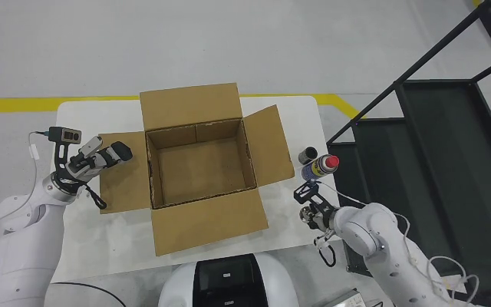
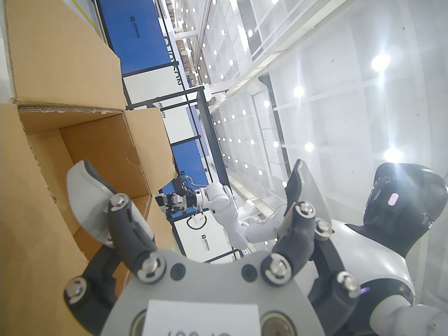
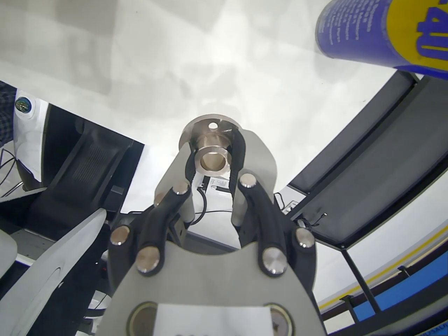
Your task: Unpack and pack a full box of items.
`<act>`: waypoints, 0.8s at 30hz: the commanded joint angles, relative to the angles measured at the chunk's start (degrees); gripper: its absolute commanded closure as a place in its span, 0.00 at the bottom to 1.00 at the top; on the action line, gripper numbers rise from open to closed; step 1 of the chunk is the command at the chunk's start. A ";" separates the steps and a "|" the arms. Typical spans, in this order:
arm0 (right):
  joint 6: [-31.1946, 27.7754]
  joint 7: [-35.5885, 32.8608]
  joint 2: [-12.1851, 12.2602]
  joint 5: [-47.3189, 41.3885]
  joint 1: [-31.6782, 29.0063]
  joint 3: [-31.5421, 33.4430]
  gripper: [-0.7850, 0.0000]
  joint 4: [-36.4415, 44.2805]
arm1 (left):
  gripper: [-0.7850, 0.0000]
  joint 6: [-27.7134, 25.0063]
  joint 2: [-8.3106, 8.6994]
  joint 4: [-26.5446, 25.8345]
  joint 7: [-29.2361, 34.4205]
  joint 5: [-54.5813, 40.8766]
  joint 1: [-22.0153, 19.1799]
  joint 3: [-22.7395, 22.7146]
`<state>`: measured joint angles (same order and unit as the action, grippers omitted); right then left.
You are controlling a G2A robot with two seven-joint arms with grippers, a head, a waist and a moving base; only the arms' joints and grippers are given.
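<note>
An open cardboard box [image 1: 201,163] stands mid-table with all flaps spread and nothing visible on its floor. My right gripper [image 1: 309,210] is low over the white table [image 1: 291,230] right of the box, shut on a small flanged metal bushing [image 3: 211,150]. Just beyond it stand a blue-and-yellow spray can with a red cap [image 1: 321,166] and a small dark can [image 1: 308,155]. In the right wrist view the spray can [image 3: 381,26] is close by. My left gripper [image 1: 123,153] hovers over the box's left flap [image 1: 123,180], open and holding nothing, its fingers [image 2: 87,185] spread wide.
A dark metal rack [image 1: 414,146] with wide shelves stands right of the table. A yellow floor line [image 1: 69,102] runs behind it. The box's front flap [image 1: 209,224] overhangs toward the table's near edge.
</note>
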<state>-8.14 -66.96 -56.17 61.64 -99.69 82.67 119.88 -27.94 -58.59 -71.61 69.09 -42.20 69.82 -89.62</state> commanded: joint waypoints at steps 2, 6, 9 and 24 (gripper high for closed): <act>-0.06 -0.14 0.15 -1.25 -1.44 1.90 1.00 3.37 | 0.00 0.00 0.00 0.00 0.00 0.00 0.00 0.00; -1.27 -1.65 0.33 -4.04 -1.87 3.48 1.00 6.71 | 0.00 0.00 0.00 0.00 0.00 0.00 0.00 0.00; -1.43 -4.95 0.45 -4.13 -0.46 3.24 1.00 9.44 | 0.00 0.00 0.00 0.00 0.00 0.00 0.00 0.00; 1.88 -21.04 -0.52 -2.11 18.69 -12.82 1.00 11.83 | 0.00 0.00 0.00 0.00 0.00 0.00 0.00 0.00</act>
<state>-6.52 -88.08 -56.58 59.36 -82.53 71.32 132.37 -27.94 -58.59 -71.61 69.09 -42.20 69.82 -89.62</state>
